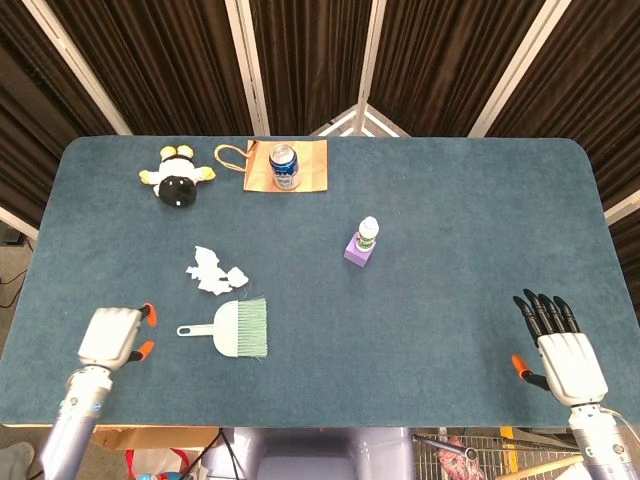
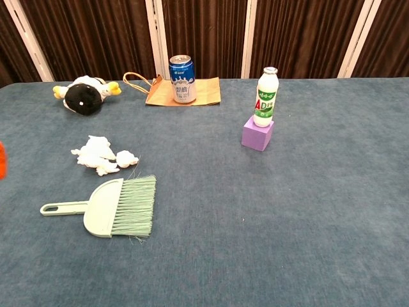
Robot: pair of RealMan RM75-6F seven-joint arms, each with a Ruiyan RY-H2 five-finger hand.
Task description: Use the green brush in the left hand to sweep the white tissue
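Note:
The green brush [image 1: 236, 328] lies flat on the blue table [image 1: 450, 220], handle pointing left and bristles right; the chest view shows the brush [image 2: 108, 208] too. The crumpled white tissue [image 1: 215, 271] sits just beyond its bristles, and in the chest view the tissue [image 2: 99, 155] lies in a few pieces. My left hand [image 1: 113, 337] hovers over the table left of the handle, a short gap away, holding nothing; only an orange fingertip [image 2: 2, 160] of it shows at the chest view's left edge. My right hand [image 1: 560, 346] hovers open near the front right edge.
At the back left lies a black-and-white plush duck [image 1: 178, 180]. A blue can [image 1: 284, 166] stands on a brown paper bag [image 1: 310, 165] at the back. A small bottle [image 1: 368, 233] stands on a purple block [image 1: 357, 253] mid-table.

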